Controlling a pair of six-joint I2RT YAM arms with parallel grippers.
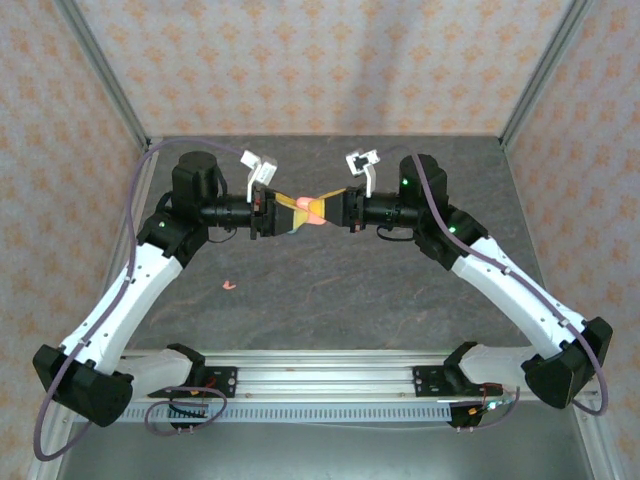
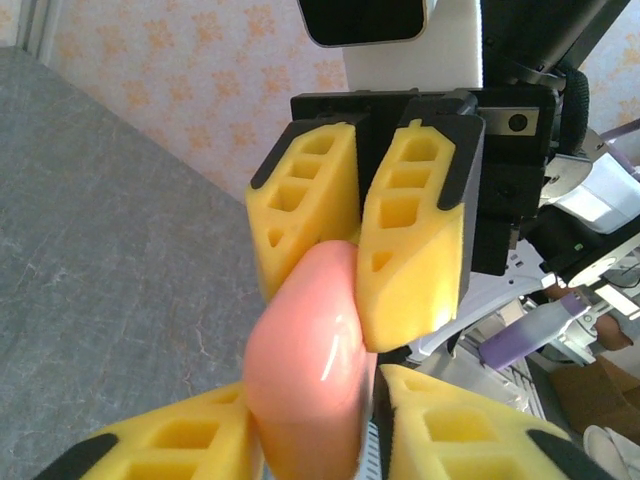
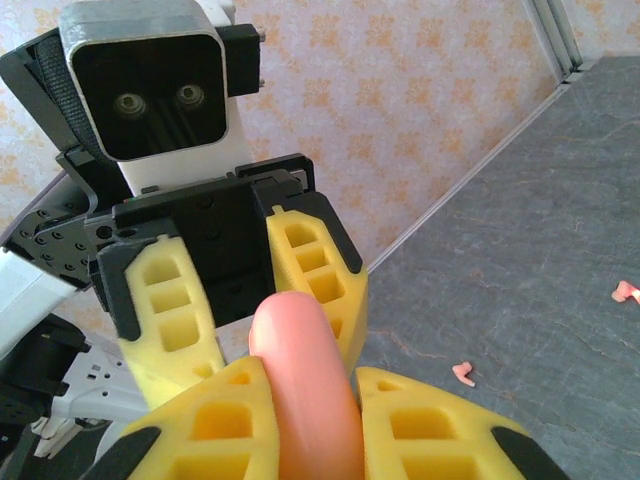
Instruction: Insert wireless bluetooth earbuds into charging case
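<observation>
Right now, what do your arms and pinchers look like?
My left arm and right arm have white shells, black joints and tiny green lights. A purple cable runs along each. The left gripper and right gripper have chunky yellow fingers with square holes and black backs.

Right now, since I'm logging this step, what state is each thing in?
left gripper: fingers on either side of the pink case; firm grip unclear.
right gripper: shut on the pink case.
pink case: held in the air above the table; looks closed.
pink earbuds: two lying loose on the table, outside the case.
</observation>
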